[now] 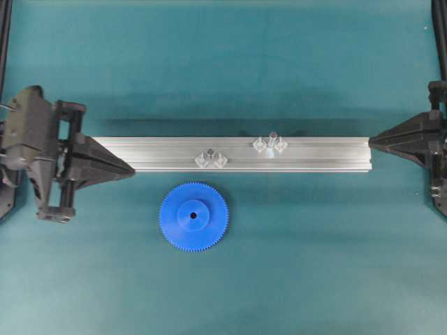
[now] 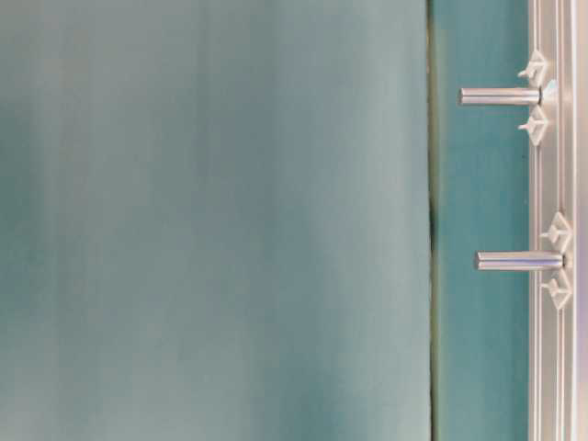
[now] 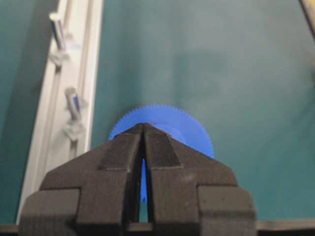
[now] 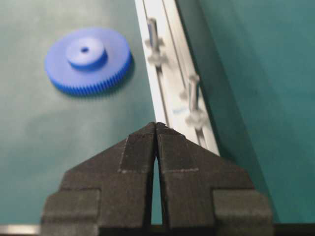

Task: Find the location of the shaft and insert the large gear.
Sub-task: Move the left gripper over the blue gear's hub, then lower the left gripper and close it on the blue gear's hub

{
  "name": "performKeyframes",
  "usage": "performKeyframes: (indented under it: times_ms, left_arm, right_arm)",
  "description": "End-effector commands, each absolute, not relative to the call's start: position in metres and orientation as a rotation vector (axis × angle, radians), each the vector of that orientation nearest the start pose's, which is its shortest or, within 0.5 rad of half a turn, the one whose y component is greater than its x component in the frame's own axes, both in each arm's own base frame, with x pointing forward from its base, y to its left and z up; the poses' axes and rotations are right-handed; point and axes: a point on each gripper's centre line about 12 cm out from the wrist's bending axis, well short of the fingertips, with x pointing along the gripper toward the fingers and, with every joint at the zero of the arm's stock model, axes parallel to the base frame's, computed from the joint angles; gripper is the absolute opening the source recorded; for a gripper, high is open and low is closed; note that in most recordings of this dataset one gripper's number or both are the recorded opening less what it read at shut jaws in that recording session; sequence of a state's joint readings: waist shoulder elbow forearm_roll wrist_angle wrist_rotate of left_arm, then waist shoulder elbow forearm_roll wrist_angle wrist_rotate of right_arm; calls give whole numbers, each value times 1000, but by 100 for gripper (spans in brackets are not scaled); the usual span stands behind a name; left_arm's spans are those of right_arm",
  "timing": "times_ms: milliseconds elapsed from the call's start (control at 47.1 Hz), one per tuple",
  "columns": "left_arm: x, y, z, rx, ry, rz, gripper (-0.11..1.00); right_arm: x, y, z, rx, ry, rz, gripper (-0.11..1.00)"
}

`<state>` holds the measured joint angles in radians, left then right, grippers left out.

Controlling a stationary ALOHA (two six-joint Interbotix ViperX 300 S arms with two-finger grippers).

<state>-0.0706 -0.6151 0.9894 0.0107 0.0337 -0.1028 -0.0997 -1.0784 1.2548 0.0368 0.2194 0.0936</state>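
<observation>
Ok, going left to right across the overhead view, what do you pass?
Left gripper → large gear → dark-tipped pin → shaft → right gripper. The aluminium rail spans most of the width between the two grippers, so it has no single place in the order.

A: What can't be made out here?

B: In the left wrist view the closed left gripper (image 3: 143,129) covers the near half of the large gear (image 3: 167,120), hub and centre hole included. The aluminium rail (image 3: 66,93) runs off the top edge.

A: And at table level?

B: A blurred teal surface (image 2: 211,220) fills most of the frame. The rail's far side is cut by the right edge.

A: Overhead?

B: The right gripper (image 1: 371,143) is cropped at the right edge.
</observation>
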Motion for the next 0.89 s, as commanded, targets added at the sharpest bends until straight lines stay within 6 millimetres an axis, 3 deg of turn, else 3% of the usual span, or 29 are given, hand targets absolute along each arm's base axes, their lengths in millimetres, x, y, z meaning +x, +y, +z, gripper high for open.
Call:
performKeyframes:
  times_ms: [0,870]
  left_arm:
    - [272,-23,260,-71,405,-65,1]
    - [334,-38,239,-55,653,-76,1]
  right_arm:
    - [170,-17,232,164,388,-125,2]
    - [163,-17,216,187,504,-141,2]
